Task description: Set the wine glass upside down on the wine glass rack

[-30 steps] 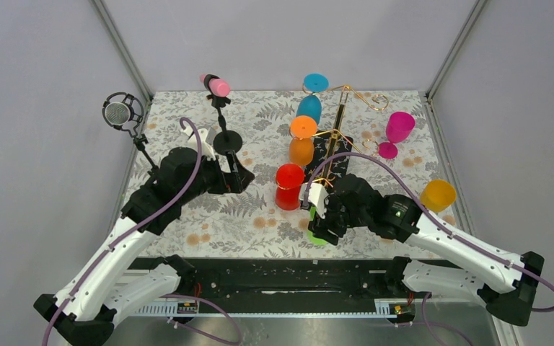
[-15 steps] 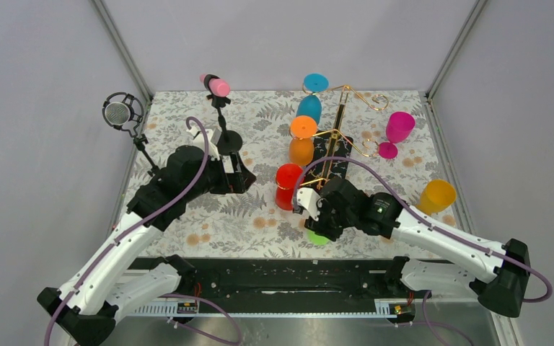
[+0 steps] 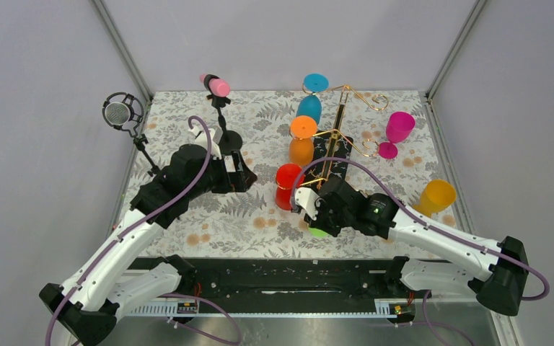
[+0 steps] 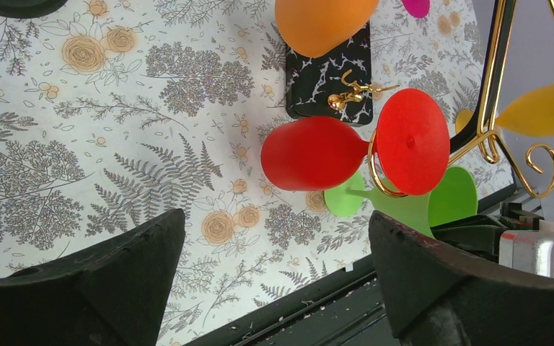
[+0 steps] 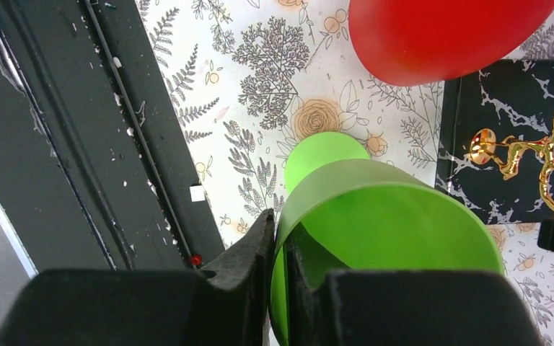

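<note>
Although the red glass (image 3: 288,184) and orange glass (image 3: 301,148) look hung on the rack (image 3: 340,122), the right gripper (image 5: 278,223) is only pinching the green glass (image 5: 375,216) by its rim just in front of the rack's base, so I'd say the lift and flip are left, with the left gripper (image 4: 270,223) spread wide.

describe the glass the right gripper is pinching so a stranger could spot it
Find the gold wire rack on its black speckled base. At its near end, just past the hanging red plastic glass, is a lime green plastic wine glass, rim pinched by the right gripper. It is the only green one.
</note>
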You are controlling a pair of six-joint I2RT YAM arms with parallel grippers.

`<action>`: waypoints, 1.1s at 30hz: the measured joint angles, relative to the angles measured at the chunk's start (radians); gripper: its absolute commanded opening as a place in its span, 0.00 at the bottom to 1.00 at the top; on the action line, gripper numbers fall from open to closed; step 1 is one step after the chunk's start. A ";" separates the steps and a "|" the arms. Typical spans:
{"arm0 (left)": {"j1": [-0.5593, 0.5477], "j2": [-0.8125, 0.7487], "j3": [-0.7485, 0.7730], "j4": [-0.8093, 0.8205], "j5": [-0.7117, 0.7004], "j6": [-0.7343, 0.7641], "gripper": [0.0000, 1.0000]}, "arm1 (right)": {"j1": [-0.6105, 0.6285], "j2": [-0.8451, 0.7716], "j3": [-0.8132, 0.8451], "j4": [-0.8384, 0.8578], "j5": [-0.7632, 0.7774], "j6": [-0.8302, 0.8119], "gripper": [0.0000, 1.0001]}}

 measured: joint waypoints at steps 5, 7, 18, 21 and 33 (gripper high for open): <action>0.000 0.000 0.000 0.003 -0.020 -0.010 0.98 | 0.000 -0.032 -0.029 0.035 -0.011 0.003 0.07; 0.000 -0.001 0.000 0.006 -0.030 -0.010 0.98 | 0.000 -0.048 -0.037 0.035 -0.032 0.001 0.00; 0.000 -0.064 0.000 0.010 -0.105 -0.017 0.98 | 0.000 -0.085 0.012 0.007 -0.294 0.045 0.00; 0.000 -0.107 0.000 0.017 -0.126 -0.017 0.98 | 0.000 -0.127 0.042 0.034 -0.353 0.079 0.00; 0.001 -0.169 0.175 0.003 -0.190 0.016 0.96 | 0.000 -0.162 0.246 0.388 -0.278 0.317 0.00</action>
